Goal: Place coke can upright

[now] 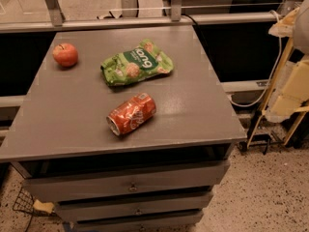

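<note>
The coke can [131, 114] lies on its side near the front middle of the grey table [203, 115]. It is red-orange with white script, and its silver end points to the front left. My gripper [289, 88] is on the cream-coloured arm at the right edge of the view. It is off the table, well to the right of the can, and holds nothing that I can see.
A red apple [65, 54] sits at the table's back left. A green snack bag [135, 63] lies flat behind the can. The table has drawers below its front edge. A rail and dark gap run behind it, and a cable hangs to the right.
</note>
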Controlling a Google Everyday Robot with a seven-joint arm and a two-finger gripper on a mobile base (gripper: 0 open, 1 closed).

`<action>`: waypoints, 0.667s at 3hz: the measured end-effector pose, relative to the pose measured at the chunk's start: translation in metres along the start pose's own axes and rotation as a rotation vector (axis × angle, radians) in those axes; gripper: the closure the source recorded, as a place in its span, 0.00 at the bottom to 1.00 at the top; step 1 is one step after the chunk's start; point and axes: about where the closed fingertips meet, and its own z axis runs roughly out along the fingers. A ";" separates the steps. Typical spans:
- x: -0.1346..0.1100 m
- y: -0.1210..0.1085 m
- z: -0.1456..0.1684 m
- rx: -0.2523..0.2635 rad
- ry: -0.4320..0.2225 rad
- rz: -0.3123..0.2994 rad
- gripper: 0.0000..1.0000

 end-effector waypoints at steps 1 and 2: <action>0.000 0.000 0.000 0.000 0.000 0.000 0.00; -0.045 0.001 0.017 -0.035 -0.021 -0.183 0.00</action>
